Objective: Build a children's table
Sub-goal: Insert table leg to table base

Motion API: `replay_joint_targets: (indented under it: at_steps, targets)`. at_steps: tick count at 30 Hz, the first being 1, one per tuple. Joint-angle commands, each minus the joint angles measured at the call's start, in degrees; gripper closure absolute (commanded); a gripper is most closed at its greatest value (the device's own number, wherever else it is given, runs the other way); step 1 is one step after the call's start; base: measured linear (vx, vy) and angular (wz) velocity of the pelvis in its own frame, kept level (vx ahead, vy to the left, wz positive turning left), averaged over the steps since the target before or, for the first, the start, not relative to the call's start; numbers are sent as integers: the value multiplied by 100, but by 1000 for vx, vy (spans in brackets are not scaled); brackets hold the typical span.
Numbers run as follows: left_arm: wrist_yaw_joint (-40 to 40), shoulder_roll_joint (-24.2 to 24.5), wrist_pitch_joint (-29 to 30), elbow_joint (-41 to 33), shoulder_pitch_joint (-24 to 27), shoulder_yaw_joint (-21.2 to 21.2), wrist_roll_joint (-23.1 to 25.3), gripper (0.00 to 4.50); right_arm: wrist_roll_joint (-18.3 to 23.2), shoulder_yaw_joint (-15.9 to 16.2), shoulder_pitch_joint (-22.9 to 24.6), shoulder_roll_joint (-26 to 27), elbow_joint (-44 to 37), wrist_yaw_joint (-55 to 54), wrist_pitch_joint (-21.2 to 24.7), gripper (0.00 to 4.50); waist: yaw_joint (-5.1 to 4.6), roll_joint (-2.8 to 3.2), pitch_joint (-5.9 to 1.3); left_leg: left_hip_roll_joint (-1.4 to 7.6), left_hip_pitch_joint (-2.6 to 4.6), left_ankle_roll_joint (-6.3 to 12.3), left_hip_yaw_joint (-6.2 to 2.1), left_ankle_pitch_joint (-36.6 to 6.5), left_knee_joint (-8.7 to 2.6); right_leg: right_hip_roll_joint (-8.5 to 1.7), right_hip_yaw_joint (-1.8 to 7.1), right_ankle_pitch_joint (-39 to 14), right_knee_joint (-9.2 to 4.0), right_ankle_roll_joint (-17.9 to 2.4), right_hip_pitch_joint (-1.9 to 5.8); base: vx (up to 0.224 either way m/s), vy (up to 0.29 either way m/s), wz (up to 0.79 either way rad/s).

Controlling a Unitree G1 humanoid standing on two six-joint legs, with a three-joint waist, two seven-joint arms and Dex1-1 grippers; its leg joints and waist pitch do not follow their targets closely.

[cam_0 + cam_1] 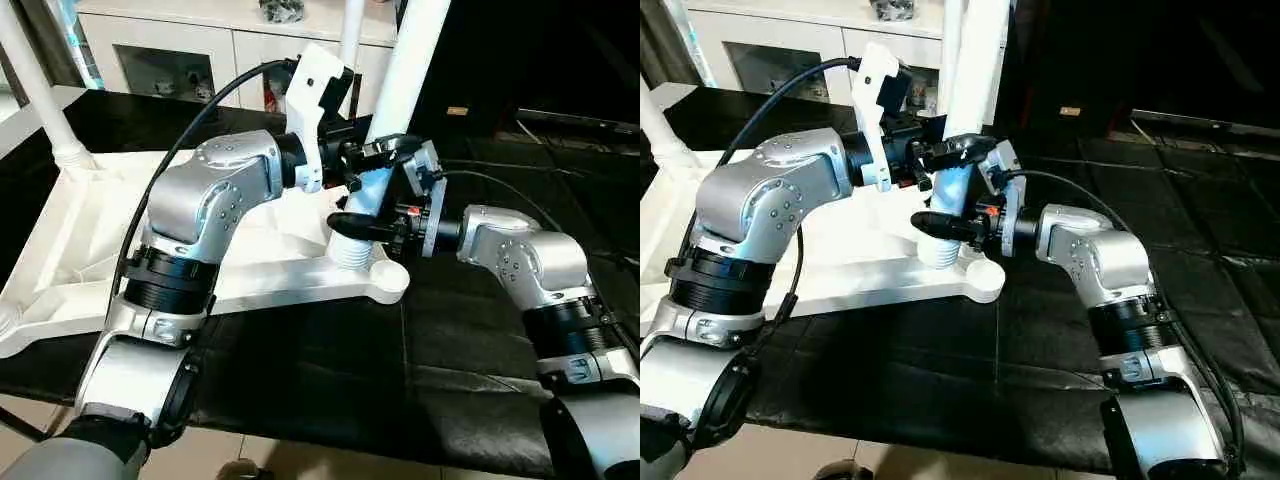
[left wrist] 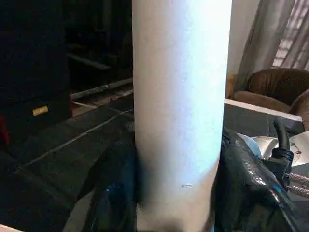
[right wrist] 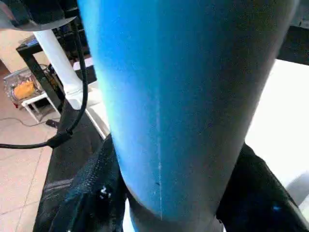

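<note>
The white tabletop (image 1: 90,230) lies underside up on a black table. A white tapered leg (image 1: 415,50) stands upright in its near right corner socket (image 1: 385,280), the threaded end just above the socket. My left gripper (image 1: 372,150) is shut on this leg higher up. Below it, my right gripper (image 1: 360,225) is shut on the leg close to the threads. In the left wrist view the leg (image 2: 181,96) sits between black fingers (image 2: 113,183). The right wrist view shows the leg (image 3: 183,96) between dark fingers (image 3: 91,193). A second leg (image 1: 40,90) rises from the far left corner, and a third leg (image 1: 350,30) stands behind.
The black table (image 1: 330,380) extends right and toward me beyond the tabletop. A white glass-door cabinet (image 1: 160,60) stands at the back. Black cables run from both wrists. A brown armchair (image 2: 275,89) shows in the left wrist view. Tiled floor lies below the table's front edge.
</note>
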Motion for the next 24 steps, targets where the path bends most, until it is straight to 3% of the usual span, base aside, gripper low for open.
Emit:
replay_joint_targets:
  at_steps: [1, 19, 20, 24]
  targets:
    - [-70, -22, 67, -192, 1, -42, -51, 266, 29, -21, -50, -34, -16, -8, 8, 245, -8, 49, -470, 110, 103, -134, -21, -903, -365, -409, 251, -656, -380, -1172, 354, 0, 0, 0]
    - [-72, -25, 30, -229, -51, 66, -127, 266, 28, -49, 49, -21, -71, 77, -44, 254, -6, 32, -473, 109, 101, -114, -18, -847, -359, -407, 253, -599, -374, -1177, 356, 0, 0, 0]
    - [-117, -17, 80, -281, -40, 68, -179, 210, 29, -49, 54, -22, -78, 78, -46, 255, -5, 34, -475, 110, 100, -110, -19, -833, -358, -410, 253, -576, -371, -1182, 360, 0, 0, 0]
    - [-327, -84, 517, -643, 41, 189, -683, 175, 24, -51, 87, -16, -97, 72, -60, 255, -5, 28, -468, 114, 100, -98, -12, -845, -356, -413, 250, -588, -364, -1270, 352, 0, 0, 0]
